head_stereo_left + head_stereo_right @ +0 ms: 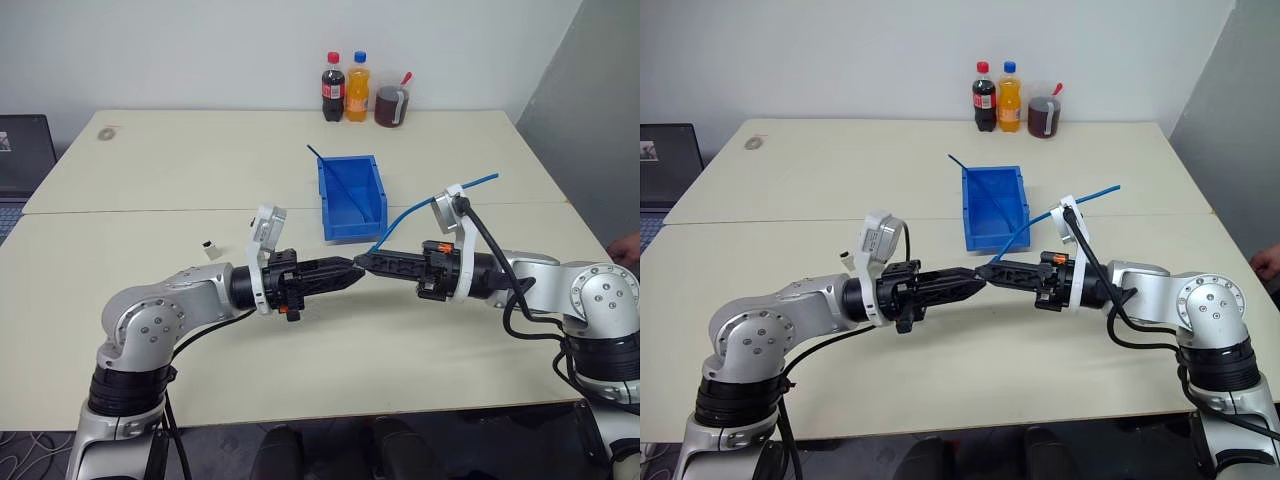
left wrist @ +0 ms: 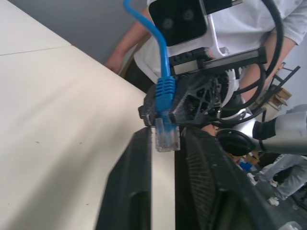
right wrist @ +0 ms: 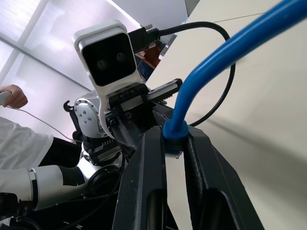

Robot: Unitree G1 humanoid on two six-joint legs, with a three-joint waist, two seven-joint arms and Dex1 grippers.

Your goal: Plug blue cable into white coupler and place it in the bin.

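Holding the blue cable (image 1: 420, 208) by its plug end above the table, the right gripper (image 1: 362, 263) is clamped tip-to-tip with the slightly parted, empty left gripper (image 1: 355, 272); the white coupler (image 1: 211, 247) sits unplugged, the bin (image 1: 351, 196) unfilled.

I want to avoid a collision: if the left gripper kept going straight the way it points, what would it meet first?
The right gripper, tip to tip with the left gripper, and the blue cable plug it holds.

Cola bottle (image 1: 333, 86), orange soda bottle (image 1: 357, 86) and dark jar (image 1: 391, 105) stand together at the table's (image 1: 180, 160) far edge.
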